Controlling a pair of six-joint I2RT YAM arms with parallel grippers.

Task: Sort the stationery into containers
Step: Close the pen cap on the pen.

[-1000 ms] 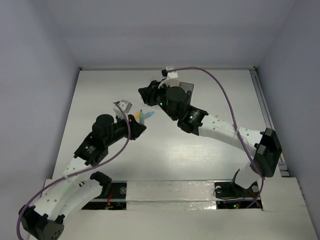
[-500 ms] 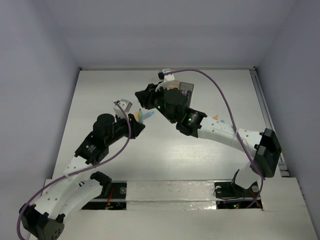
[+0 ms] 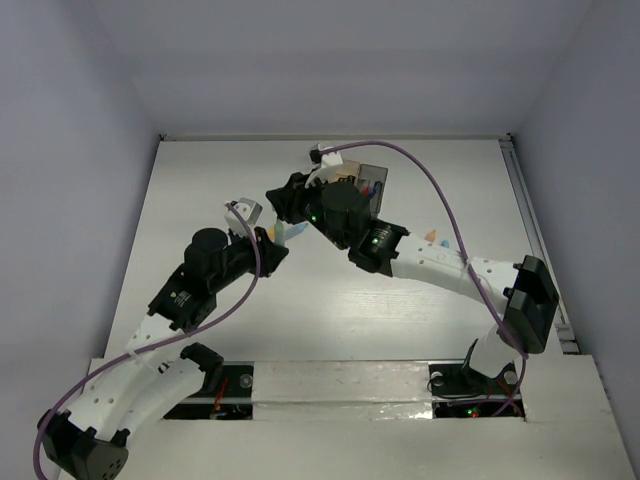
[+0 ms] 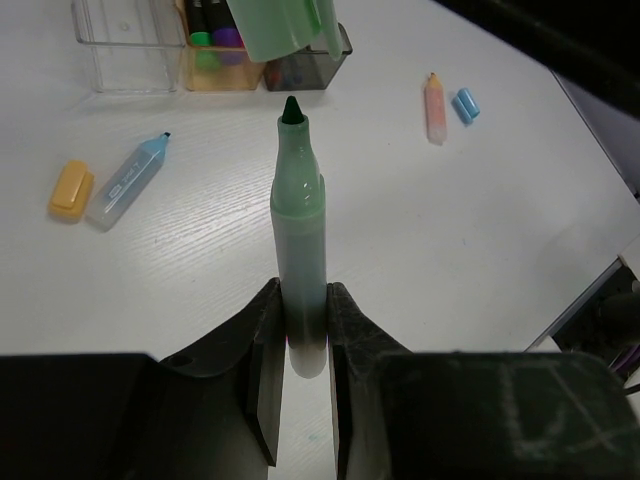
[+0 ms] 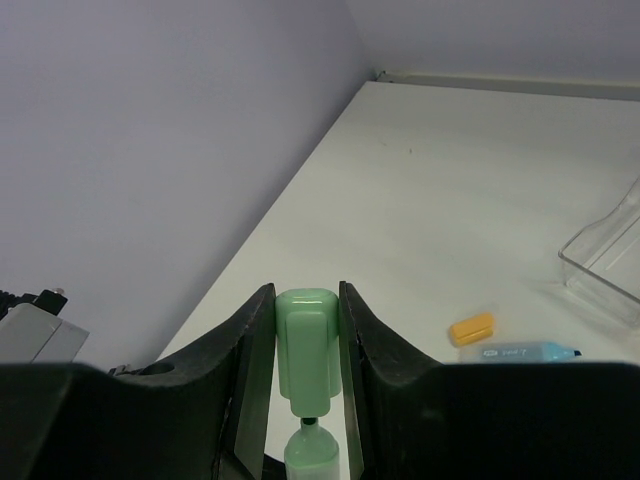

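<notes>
Two grippers meet above the middle of the table [image 4: 420, 250], each holding one part of the same item. The left gripper [image 4: 300, 300] is clamped narrowly on the lower barrel of a green marker [image 4: 298, 230], which is uncapped, its dark nib pointing away from the wrist. The right gripper [image 5: 305, 300] stands partly open, its fingers pressed to both sides of a green cap [image 5: 306, 350]. The cap's mouth faces the nib and is in line with it, just off the tip; whether the two touch cannot be told.

Three boxes stand in a row at the far side: a clear box [image 4: 120, 60], a tan box [image 4: 215, 78] and a dark box [image 4: 305, 72], each touching the next. The tan box holds markers lying flat with green and purple ends showing.

Four loose items lie on the table. A light-blue marker [image 4: 128, 180] lies just beside an orange cap [image 4: 70, 190], near the clear box. An orange pen [image 4: 435, 108] and a blue piece [image 4: 465, 103] lie side by side, well apart from those.
</notes>
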